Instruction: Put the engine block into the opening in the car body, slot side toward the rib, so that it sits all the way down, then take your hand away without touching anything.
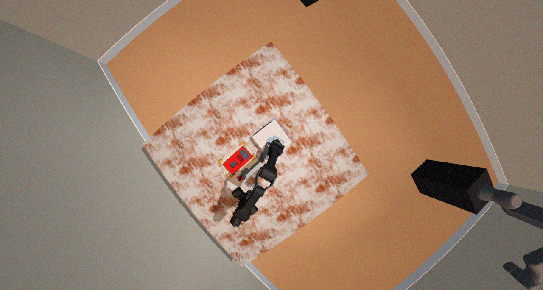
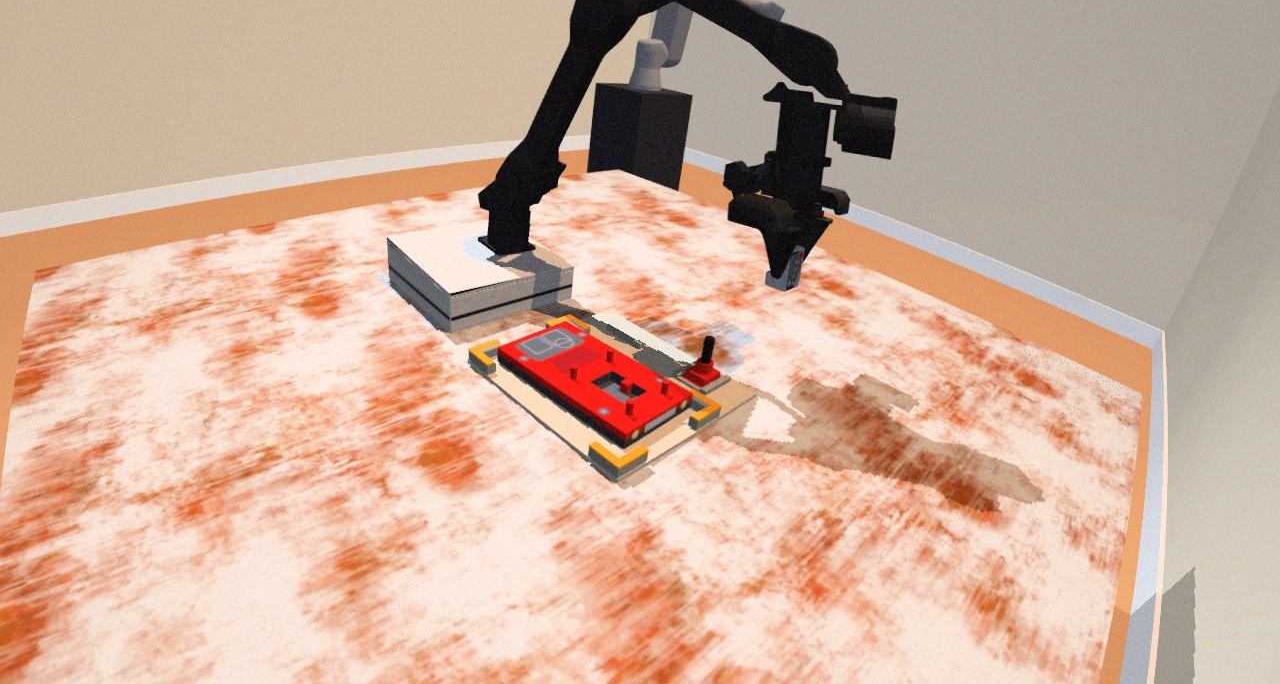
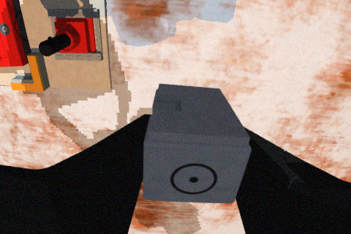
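Block (image 2: 785, 272) (image 3: 194, 153): matt, smooth, grey. Car body (image 1: 233, 164) (image 2: 537, 371) (image 3: 8, 44): smooth, plastic-looking. Arm (image 1: 268, 171) (image 2: 559, 93): matt black finish.

Top looks down from high; exterior looks obliquely across the worktop (image 1: 322, 144) (image 2: 295, 537) (image 3: 292, 80). Wrist looks closely past the hand (image 2: 787, 264) (image 3: 195, 157). All share the red car body's (image 1: 238, 160) (image 2: 572, 371) (image 3: 11, 40) edge.
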You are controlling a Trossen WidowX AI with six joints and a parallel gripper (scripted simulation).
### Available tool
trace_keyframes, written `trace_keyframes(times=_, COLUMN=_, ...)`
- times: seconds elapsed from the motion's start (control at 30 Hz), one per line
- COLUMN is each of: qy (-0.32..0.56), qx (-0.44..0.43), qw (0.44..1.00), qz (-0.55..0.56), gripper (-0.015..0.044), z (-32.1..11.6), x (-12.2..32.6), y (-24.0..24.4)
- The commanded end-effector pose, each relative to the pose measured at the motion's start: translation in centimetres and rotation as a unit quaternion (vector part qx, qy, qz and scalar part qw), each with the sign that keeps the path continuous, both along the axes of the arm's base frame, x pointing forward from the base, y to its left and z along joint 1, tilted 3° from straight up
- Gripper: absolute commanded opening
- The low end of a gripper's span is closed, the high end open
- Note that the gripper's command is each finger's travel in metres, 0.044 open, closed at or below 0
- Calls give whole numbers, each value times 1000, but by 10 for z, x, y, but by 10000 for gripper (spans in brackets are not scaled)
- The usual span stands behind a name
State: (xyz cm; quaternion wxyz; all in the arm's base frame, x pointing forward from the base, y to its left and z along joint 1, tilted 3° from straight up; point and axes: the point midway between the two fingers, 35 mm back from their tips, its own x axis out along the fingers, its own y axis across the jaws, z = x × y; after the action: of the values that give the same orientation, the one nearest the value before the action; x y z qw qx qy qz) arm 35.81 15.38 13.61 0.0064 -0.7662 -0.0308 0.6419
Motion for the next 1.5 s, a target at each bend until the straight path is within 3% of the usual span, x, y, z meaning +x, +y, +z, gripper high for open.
trace_keyframes(times=0.0, qy=-38, qx=-2, qw=999, qz=-2, gripper=0, z=-2, x=-5, y=0)
trace_keyframes(times=0.57, qy=-306, qx=10, qw=952, qz=-17, gripper=0, z=-13, x=-22, y=-1)
trace_keyframes(times=1.47, qy=-309, qx=10, qw=951, qz=-17, gripper=0, z=-38, x=-19, y=3)
